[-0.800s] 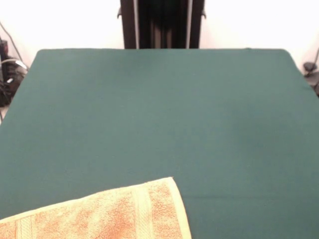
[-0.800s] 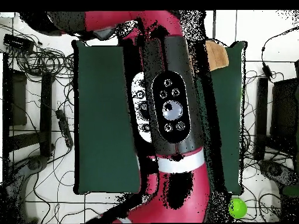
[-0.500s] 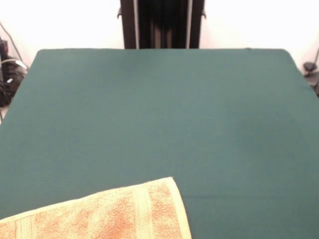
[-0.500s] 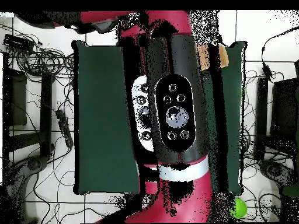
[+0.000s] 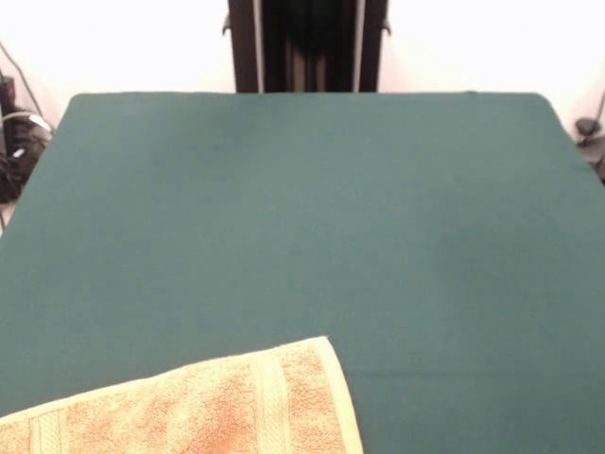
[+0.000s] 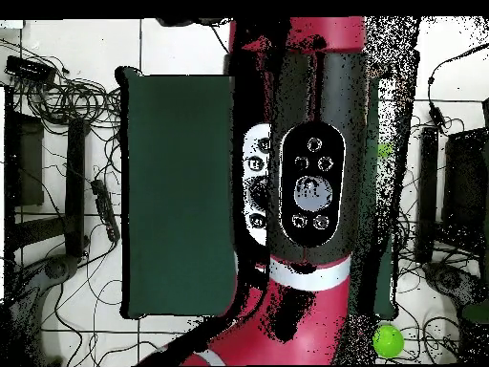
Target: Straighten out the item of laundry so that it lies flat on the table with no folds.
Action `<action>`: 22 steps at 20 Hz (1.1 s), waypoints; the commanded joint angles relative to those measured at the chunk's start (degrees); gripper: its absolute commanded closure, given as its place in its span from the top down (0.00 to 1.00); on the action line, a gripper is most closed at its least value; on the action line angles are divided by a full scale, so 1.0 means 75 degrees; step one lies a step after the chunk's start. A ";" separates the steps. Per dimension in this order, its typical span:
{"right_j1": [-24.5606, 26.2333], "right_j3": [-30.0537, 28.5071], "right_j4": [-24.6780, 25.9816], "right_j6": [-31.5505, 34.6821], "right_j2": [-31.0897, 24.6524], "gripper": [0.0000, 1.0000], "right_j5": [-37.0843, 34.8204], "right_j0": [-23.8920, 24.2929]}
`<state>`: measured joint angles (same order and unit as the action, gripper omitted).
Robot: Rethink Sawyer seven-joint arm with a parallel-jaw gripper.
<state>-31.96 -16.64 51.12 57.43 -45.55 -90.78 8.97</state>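
One towel [image 5: 198, 407] lies on the green counter [image 5: 302, 218], its near end cut off by the frame. Gripper isn't visible; overhead, only the red-black arm [image 6: 310, 182] shows, covering the counter's middle.

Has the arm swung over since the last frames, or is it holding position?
Yes. In the overhead view the arm has swung to the picture's right across the table, now hiding the towel corner there. The towel itself hasn't shifted in the front view.
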 commanded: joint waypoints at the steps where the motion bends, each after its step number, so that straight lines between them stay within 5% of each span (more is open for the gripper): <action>1: 0.0713 0.0644 0.1677 -0.2928 -0.2332 0.00 -0.1474 0.0345; 6: 0.0653 0.0810 0.3107 -0.3146 -0.3716 0.00 -0.1862 0.0698; 22: 0.0815 0.1038 0.6197 -0.3394 -0.6776 0.00 -0.2619 0.1442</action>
<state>-29.53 -8.55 87.42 48.54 -82.17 -102.14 20.16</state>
